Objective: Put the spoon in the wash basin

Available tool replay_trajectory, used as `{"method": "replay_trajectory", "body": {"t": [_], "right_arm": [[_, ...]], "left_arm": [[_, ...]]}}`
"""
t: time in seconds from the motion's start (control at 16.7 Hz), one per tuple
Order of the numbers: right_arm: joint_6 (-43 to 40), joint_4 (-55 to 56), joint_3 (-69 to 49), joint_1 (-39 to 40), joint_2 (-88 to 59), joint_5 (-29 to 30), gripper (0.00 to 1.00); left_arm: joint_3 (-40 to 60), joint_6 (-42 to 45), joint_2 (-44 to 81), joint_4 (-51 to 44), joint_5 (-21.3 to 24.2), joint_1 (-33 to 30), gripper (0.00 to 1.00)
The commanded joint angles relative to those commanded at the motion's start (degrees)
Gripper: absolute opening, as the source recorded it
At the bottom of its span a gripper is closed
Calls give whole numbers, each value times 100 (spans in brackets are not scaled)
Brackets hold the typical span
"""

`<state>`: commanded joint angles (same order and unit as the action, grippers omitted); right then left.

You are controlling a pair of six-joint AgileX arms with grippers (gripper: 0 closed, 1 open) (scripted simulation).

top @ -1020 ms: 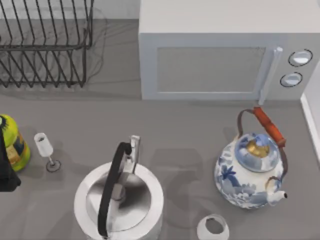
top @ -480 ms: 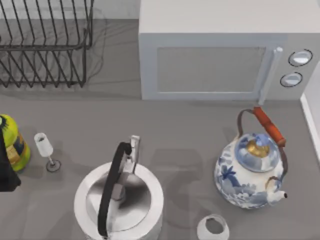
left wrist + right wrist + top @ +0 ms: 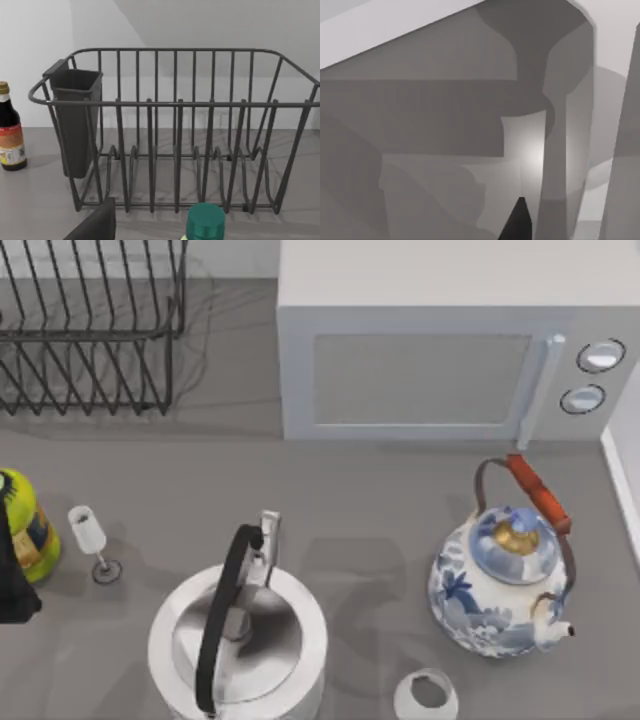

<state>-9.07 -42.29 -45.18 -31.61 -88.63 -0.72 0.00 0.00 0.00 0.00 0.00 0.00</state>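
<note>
At the top view's left edge, a dark part of my left arm [image 3: 12,580] sits beside a yellow-green bottle [image 3: 22,525]; I cannot tell how my left gripper's fingers stand. A dark tip [image 3: 518,222] pokes into the right wrist view against grey surfaces I cannot identify; the right gripper's opening is likewise undeterminable.

On the grey counter [image 3: 370,510]: a wire dish rack [image 3: 90,330] at far left, a white microwave [image 3: 450,340] at far right with two round knobs. Nearer, a steel kettle [image 3: 238,640] with a black handle, a small wine glass [image 3: 92,540] to its left, a blue-and-white porcelain teapot [image 3: 505,585] at right, a small white cup [image 3: 426,696] at the near edge.

Left wrist view: the rack [image 3: 175,130] carries a dark cutlery holder [image 3: 75,120]; a dark bottle [image 3: 10,130] with a red-and-yellow label stands beside it, text unreadable. A green cap [image 3: 206,221] is close to the camera.

Spoon and wash basin: I cannot locate either.
</note>
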Motion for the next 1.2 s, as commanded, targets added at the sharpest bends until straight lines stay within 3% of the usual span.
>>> {"method": "replay_trajectory", "body": {"t": [0.36, 0.9, 1.2], "right_arm": [[-22, -1700, -975, -8, 634, 2, 0], [39, -1953, -1282, 35, 595, 5, 0], [390, -2578, -2797, 327, -683, 48, 0]], "left_arm": [[0, 0, 0, 0, 0, 0, 100], [0, 0, 0, 0, 0, 0, 100], [0, 0, 0, 0, 0, 0, 100]]}}
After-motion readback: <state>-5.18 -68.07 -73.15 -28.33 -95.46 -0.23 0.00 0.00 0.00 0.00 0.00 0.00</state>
